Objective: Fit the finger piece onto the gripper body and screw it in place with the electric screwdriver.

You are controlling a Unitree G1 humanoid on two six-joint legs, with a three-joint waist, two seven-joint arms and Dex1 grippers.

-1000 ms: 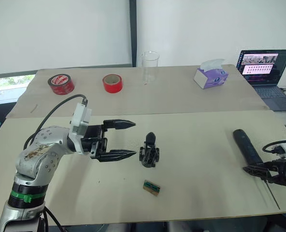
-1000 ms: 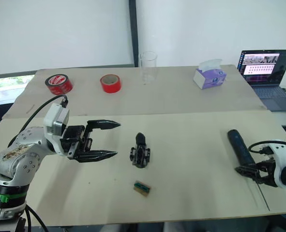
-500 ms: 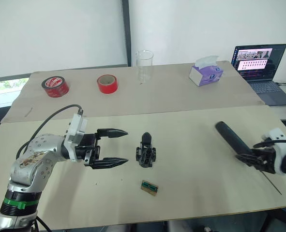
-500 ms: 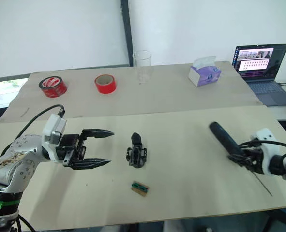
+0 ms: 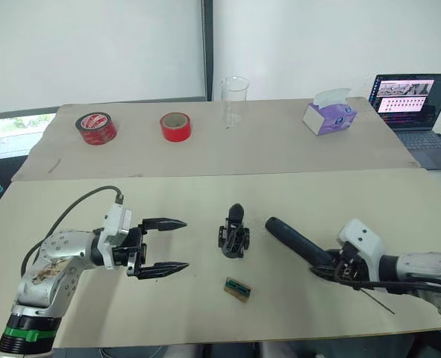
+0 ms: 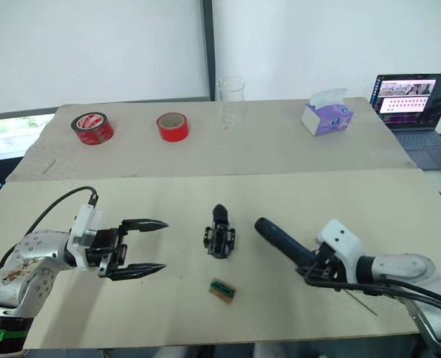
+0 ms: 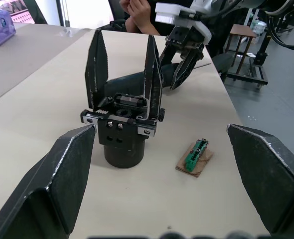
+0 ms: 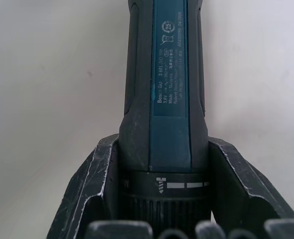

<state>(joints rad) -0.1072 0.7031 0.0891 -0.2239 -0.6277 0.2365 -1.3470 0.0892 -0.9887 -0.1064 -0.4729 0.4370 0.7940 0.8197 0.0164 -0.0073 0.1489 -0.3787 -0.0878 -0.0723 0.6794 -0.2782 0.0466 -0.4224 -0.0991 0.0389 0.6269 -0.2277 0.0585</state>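
Gripper body point(image 5: 233, 237) just beyond spread left end effector point(image 5: 177, 245), apart.

- I'm seeing the screwdriver point(image 8: 161, 99) in matt dark plastic, with a smooth label.
- Gripper body point(image 7: 122, 127): matt black, looks plastic to me.
- Table point(image 5: 339, 201): pale matt board.
- Beaker point(image 5: 233, 101): clear, glossy.
- Tape rolls point(image 5: 175, 126): shiny red.
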